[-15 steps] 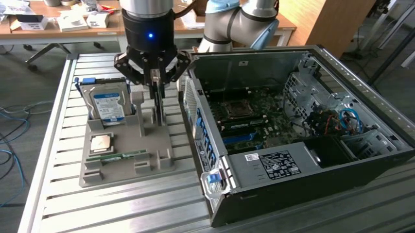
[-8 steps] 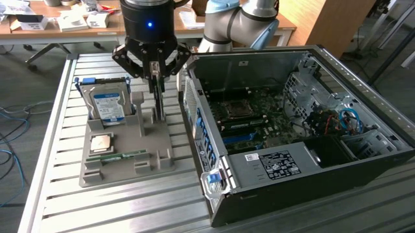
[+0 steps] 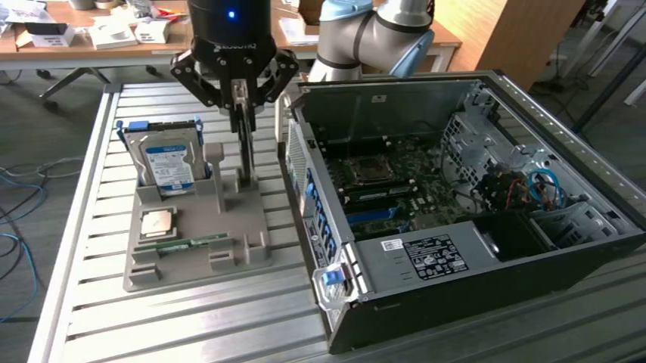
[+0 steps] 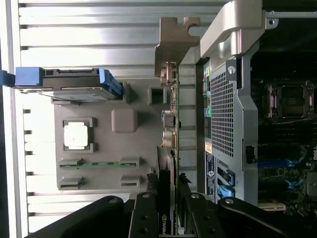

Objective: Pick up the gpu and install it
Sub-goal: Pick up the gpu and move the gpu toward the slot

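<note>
The tool [image 3: 241,94] sits partly closed over the gpu [image 3: 245,147], its fingers seemingly pinching the card's upper edge. The gpu stands upright in the grey holder [image 3: 192,265] on the table [image 3: 181,325]. In the exterior view, the hard drive [image 3: 166,162] is at its 9 o'clock and the open computer case [image 3: 424,310] at its 3 o'clock.

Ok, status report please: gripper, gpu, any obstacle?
Gripper shut on gpu, top edge. It stands upright in gray holder. Hard drive alongside, not touching.

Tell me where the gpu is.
In the exterior view, the gpu stands upright on the grey holder, between the hard drive and the computer case, in the gripper.
</note>
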Robot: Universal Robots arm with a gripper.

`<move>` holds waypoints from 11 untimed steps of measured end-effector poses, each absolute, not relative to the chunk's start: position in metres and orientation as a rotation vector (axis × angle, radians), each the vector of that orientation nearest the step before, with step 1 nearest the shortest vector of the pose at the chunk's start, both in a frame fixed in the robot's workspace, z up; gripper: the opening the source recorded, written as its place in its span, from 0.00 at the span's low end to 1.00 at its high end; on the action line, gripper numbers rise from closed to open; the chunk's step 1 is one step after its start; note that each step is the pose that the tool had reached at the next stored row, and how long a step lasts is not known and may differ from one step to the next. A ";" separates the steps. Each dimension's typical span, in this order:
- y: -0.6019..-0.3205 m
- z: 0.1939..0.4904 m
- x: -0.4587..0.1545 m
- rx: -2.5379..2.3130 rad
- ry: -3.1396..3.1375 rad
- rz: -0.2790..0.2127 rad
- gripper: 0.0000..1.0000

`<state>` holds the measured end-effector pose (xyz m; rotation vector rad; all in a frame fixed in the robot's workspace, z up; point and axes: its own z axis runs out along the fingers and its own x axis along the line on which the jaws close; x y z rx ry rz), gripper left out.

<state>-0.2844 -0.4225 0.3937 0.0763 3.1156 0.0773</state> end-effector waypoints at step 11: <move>-0.422 0.420 -0.284 0.076 3.116 0.077 0.26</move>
